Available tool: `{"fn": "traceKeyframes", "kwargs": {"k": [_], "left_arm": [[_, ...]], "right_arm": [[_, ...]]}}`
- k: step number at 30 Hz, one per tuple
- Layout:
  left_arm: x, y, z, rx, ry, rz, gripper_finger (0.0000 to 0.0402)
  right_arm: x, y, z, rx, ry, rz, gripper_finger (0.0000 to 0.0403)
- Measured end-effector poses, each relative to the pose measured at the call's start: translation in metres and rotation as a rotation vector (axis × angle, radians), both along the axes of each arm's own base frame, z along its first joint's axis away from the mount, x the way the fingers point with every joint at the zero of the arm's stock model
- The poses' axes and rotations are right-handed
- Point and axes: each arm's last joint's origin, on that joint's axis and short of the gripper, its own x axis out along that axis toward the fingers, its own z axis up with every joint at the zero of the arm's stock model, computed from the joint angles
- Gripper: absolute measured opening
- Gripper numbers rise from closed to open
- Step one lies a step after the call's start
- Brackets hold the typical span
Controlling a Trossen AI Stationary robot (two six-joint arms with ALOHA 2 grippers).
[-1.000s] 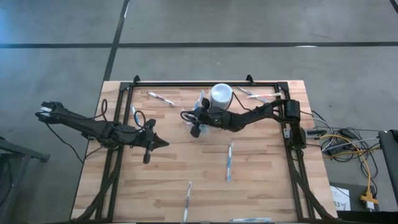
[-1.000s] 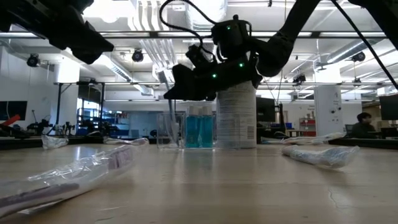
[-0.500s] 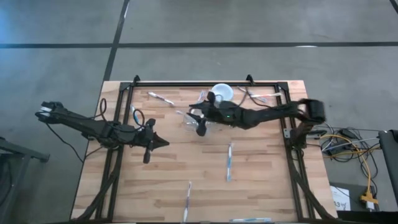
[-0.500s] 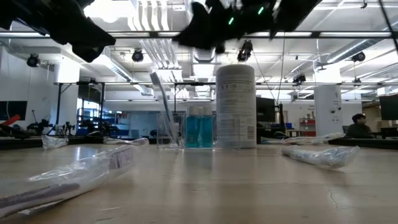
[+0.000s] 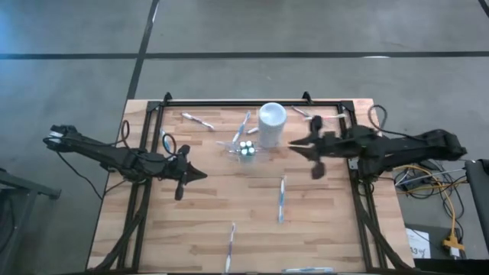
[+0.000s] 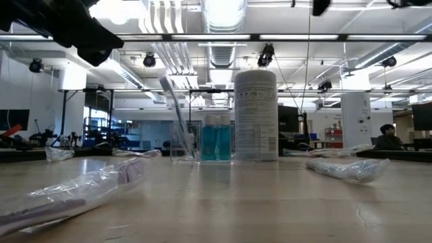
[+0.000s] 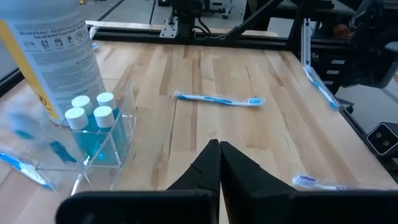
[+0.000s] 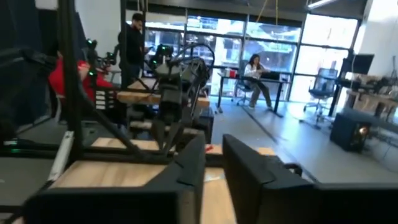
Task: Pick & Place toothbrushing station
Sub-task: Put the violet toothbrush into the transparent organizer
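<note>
Toothbrushes lie scattered over the wooden counter (image 5: 321, 221): one (image 5: 282, 198) right of centre, one (image 5: 230, 246) near the front edge, one wrapped (image 5: 198, 120) toward the back left, and another (image 5: 315, 116) at the back right. At the back centre stands the white cup (image 5: 272, 124), and just beside it on its left sits the clear holder (image 5: 243, 147) with white-capped teal tubes (image 7: 92, 115) upright inside. In the low view a toothbrush (image 6: 173, 101) stands tilted in that holder, left of the tubes.

The left hand (image 5: 188, 174) hovers over the counter's left part, well apart from the holder, its two fingers pressed together and carrying nothing, as the left wrist view shows. The right hand (image 5: 315, 151) hangs above the counter to the right of the cup, clear of it; its fingers (image 8: 193, 163) show a narrow gap between them with nothing in it.

People (image 8: 256, 71) are in the room behind.
</note>
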Motion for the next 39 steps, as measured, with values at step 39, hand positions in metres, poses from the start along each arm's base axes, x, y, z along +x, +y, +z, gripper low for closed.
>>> {"fn": "traceKeyframes", "kwargs": {"k": [39], "left_arm": [[0.0,0.042,0.086,0.166,0.694,0.414,0.0006]], "right_arm": [[-0.064,-0.001,-0.123,0.036,-0.118,-0.017,0.0008]]}}
